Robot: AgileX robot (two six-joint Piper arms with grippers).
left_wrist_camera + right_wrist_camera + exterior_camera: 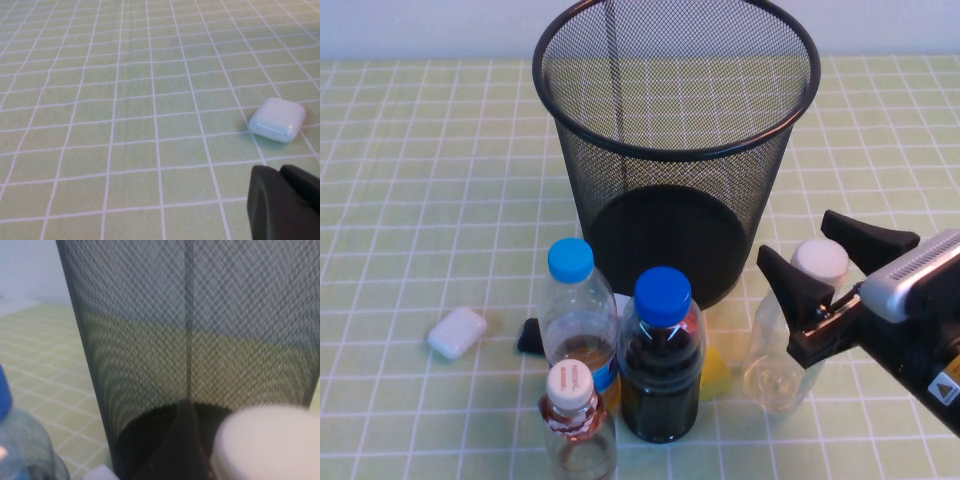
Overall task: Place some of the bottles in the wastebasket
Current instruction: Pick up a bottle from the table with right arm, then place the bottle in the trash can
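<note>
The black wire-mesh wastebasket stands upright at the table's middle back; its wall fills the right wrist view. The tall colourless bottle stands to the right of its base, and its white cap shows close up in the right wrist view. My right gripper is open, with one finger on each side of that cap. The small beige-capped bottle with a reddish label around its neck stands at the front. My left gripper is shut and empty, low over the tablecloth, out of the high view.
A light-blue-capped bottle and a dark cola bottle stand between the two task bottles. A white earbud case lies on the left, near my left gripper. A yellow object and a small black one lie behind the bottles.
</note>
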